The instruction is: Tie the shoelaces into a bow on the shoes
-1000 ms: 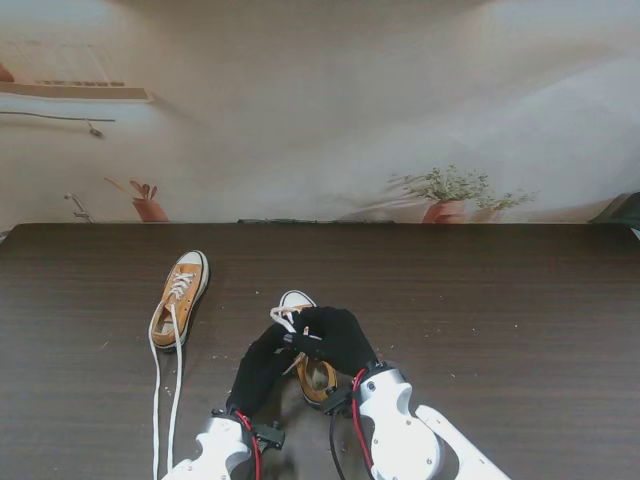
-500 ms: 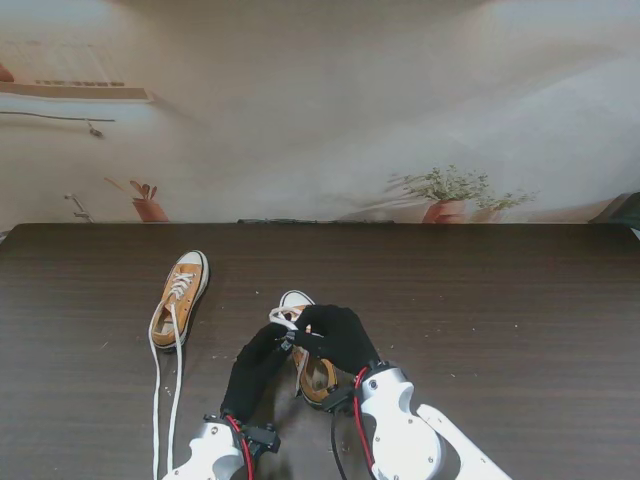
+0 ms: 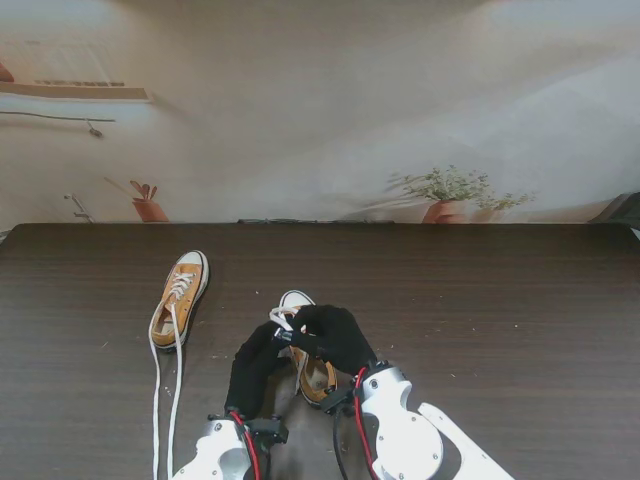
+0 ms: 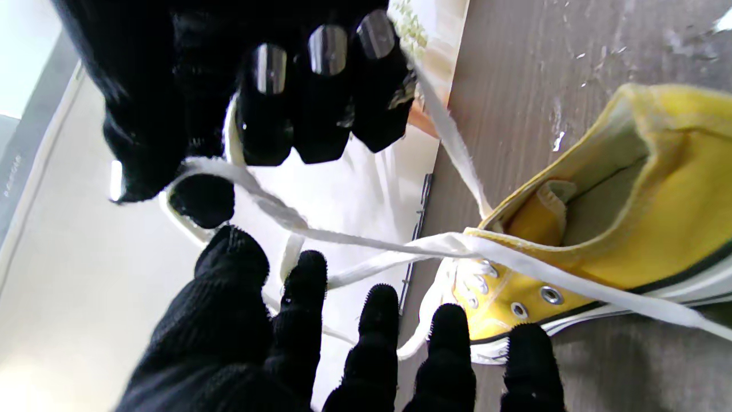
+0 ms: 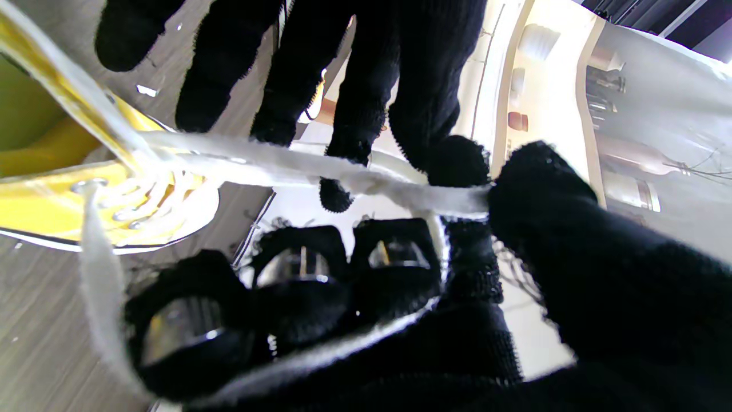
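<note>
Near shoe: no bow visible; right hand pinches its lace taut; left hand spread alongside
Far shoe: laces trailing, untied

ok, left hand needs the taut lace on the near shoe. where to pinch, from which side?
Probably the free mid-span of the lace, between the shoe's eyelets and the right hand pinching it. It hangs clear of the table there, so the left hand's fingers can close from underneath.

Right hand fingers curled, thumb pinching lace; left hand fingers spread, facing it, close.
</note>
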Robot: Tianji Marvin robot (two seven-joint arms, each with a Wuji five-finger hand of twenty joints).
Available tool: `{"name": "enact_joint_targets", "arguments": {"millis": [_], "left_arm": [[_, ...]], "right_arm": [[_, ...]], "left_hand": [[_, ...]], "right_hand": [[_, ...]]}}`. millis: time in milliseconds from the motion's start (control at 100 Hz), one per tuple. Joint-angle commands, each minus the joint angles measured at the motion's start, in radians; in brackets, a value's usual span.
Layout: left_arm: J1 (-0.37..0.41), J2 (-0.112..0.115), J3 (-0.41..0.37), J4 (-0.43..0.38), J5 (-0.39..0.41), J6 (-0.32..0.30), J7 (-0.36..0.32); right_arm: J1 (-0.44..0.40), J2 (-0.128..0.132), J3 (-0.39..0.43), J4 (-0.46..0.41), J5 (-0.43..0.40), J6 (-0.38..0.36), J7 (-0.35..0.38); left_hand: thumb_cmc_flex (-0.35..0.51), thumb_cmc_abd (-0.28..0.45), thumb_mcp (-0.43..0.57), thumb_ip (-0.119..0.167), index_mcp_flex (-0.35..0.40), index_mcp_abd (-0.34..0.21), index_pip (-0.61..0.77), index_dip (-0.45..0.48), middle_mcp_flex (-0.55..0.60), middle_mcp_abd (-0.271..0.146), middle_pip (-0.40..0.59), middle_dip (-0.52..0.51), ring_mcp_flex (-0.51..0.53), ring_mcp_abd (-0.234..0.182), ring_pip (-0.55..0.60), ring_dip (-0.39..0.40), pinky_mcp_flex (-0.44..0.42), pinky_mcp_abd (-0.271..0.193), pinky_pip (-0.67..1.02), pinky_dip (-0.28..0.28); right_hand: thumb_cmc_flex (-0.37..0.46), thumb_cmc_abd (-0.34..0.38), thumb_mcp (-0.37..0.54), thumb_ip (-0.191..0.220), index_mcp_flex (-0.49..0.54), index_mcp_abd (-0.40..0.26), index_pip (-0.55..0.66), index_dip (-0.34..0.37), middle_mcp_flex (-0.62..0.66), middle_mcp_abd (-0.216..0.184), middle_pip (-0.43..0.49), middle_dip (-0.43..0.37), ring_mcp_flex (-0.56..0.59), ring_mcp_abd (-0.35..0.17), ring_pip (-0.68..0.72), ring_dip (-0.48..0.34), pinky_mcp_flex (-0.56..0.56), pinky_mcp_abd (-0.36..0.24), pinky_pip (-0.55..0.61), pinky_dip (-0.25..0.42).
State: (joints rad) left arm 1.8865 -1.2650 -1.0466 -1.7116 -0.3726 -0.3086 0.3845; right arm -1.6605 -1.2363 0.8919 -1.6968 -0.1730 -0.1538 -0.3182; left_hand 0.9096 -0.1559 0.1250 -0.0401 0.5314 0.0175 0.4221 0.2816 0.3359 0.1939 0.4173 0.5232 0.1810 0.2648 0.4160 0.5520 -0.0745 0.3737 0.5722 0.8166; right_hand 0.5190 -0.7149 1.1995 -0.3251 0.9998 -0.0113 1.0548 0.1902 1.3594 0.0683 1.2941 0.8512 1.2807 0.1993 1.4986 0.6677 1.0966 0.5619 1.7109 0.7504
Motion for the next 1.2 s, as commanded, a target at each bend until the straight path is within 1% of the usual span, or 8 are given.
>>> {"name": "enact_joint_targets", "arguments": {"millis": [0,330,530,620,750,850,1030,1190], "left_arm": [[0.002,-0.017,0.005,-0.027,-0.018,0.019,-0.006],[-0.021,-0.064,0.032,-0.049,-0.018,0.123,0.166],[-0.032,-0.081,0.042,-0.054,-0.005,0.181,0.227],[-0.029,-0.084,0.043,-0.058,0.013,0.201,0.241],[-0.027,-0.082,0.04,-0.059,0.022,0.222,0.237],[-0.029,-0.081,0.042,-0.063,-0.002,0.224,0.225],[-0.035,-0.074,0.05,-0.079,-0.066,0.234,0.184],[-0.036,-0.061,0.044,-0.104,-0.114,0.275,0.129]], "right_arm": [[0.0,0.004,-0.002,0.004,-0.002,-0.003,0.014],[0.003,0.004,-0.009,0.013,-0.014,-0.017,0.013],[-0.002,0.006,-0.011,0.013,-0.024,-0.03,0.011],[-0.002,0.007,-0.01,0.012,-0.028,-0.033,0.01],[-0.002,0.007,-0.009,0.011,-0.031,-0.037,0.009],[-0.004,0.008,-0.01,0.01,-0.038,-0.044,0.007],[-0.006,0.008,-0.015,0.011,-0.051,-0.053,0.003],[-0.012,0.012,-0.012,0.006,-0.073,-0.069,-0.002]], "left_hand": [[0.006,-0.063,0.062,-0.007,0.041,-0.009,0.071,0.049,0.021,-0.009,0.035,0.031,0.026,-0.006,0.042,0.033,0.009,-0.064,0.053,0.002],[0.078,-0.169,0.056,-0.006,-0.006,-0.042,0.561,0.21,0.1,-0.01,0.143,0.06,0.087,0.008,0.15,0.033,0.022,-0.042,0.302,-0.091],[0.048,-0.201,0.108,-0.018,-0.008,-0.044,0.656,0.243,0.123,-0.005,0.174,0.066,0.107,0.016,0.183,0.027,0.035,-0.031,0.365,-0.13],[0.012,-0.193,0.109,-0.02,0.001,-0.002,0.581,0.186,0.119,0.008,0.174,0.063,0.101,0.024,0.187,0.023,0.031,-0.03,0.379,-0.145],[-0.111,-0.151,0.247,-0.044,0.122,0.102,0.256,0.083,0.113,0.023,0.16,0.054,0.086,0.032,0.18,0.014,0.021,-0.032,0.39,-0.178],[-0.158,-0.109,0.296,-0.029,0.199,0.126,0.033,0.001,0.114,0.029,0.151,0.05,0.08,0.031,0.175,0.014,0.015,-0.038,0.39,-0.176],[-0.171,-0.049,0.2,-0.027,0.223,0.152,-0.21,-0.114,0.084,0.031,0.119,0.045,0.045,0.029,0.154,0.021,-0.01,-0.051,0.371,-0.166],[-0.114,0.011,-0.018,-0.001,0.222,0.151,-0.271,-0.146,0.056,0.041,0.093,0.069,0.023,0.028,0.129,0.046,-0.02,-0.062,0.34,-0.148]], "right_hand": [[0.022,-0.004,0.017,0.016,-0.009,-0.03,0.017,0.014,0.041,-0.013,0.013,0.012,0.025,-0.019,-0.002,-0.012,0.014,0.022,0.022,-0.007],[0.021,-0.006,0.02,0.016,-0.006,-0.03,0.019,0.014,0.042,-0.013,0.013,0.012,0.025,-0.019,-0.001,-0.014,0.013,0.021,0.022,-0.008],[0.02,-0.007,0.02,0.016,-0.005,-0.03,0.019,0.015,0.043,-0.011,0.013,0.012,0.025,-0.019,-0.001,-0.014,0.013,0.021,0.022,-0.008],[0.02,-0.009,0.021,0.016,-0.005,-0.033,0.019,0.014,0.043,-0.012,0.013,0.012,0.025,-0.02,-0.002,-0.015,0.013,0.021,0.022,-0.008],[0.02,-0.009,0.022,0.016,-0.004,-0.032,0.019,0.014,0.044,-0.01,0.013,0.012,0.025,-0.02,-0.002,-0.015,0.013,0.021,0.022,-0.008],[0.02,-0.01,0.023,0.015,-0.004,-0.032,0.019,0.014,0.044,-0.011,0.013,0.012,0.025,-0.021,-0.002,-0.016,0.013,0.021,0.022,-0.008],[0.019,-0.013,0.024,0.015,-0.001,-0.032,0.02,0.015,0.046,-0.01,0.013,0.012,0.025,-0.023,-0.002,-0.016,0.013,0.021,0.022,-0.008],[0.017,-0.014,0.026,0.015,0.001,-0.035,0.02,0.015,0.047,-0.011,0.012,0.012,0.025,-0.025,-0.001,-0.016,0.013,0.021,0.022,-0.008]]}}
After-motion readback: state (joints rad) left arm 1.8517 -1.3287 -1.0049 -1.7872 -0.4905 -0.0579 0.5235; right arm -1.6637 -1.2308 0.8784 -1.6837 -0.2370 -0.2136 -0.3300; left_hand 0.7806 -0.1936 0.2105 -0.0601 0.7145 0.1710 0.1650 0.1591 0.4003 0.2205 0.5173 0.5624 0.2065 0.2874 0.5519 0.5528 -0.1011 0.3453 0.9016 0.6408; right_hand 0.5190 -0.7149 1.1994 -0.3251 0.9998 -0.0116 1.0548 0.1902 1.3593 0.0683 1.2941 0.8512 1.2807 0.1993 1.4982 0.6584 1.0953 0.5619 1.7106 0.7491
